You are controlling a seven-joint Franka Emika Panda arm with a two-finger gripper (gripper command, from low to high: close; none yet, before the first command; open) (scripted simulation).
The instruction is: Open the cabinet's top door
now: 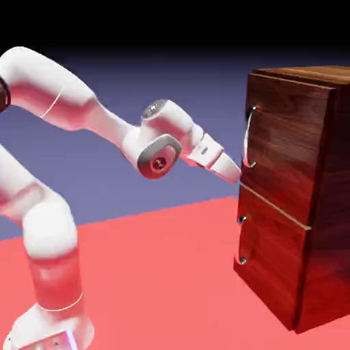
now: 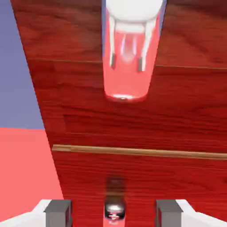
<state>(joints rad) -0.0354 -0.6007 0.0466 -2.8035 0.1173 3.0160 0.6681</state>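
Observation:
The cabinet of dark reddish wood stands at the right of the exterior view. Its top door carries a long curved silver handle. My gripper points down and to the right, with its tip just left of that handle's lower end and close to the door front. In the hand view the wood fills the picture; the long handle hangs at the top, mirroring my hand. My gripper is open with nothing held, its grey fingertips wide apart. A small silver handle mount shows between them, below the panel seam.
The shorter lower panel has a short handle beneath the top door. Red table spreads in front of the cabinet, and my arm's base stands at the lower left. Blue backdrop shows left of the cabinet's edge.

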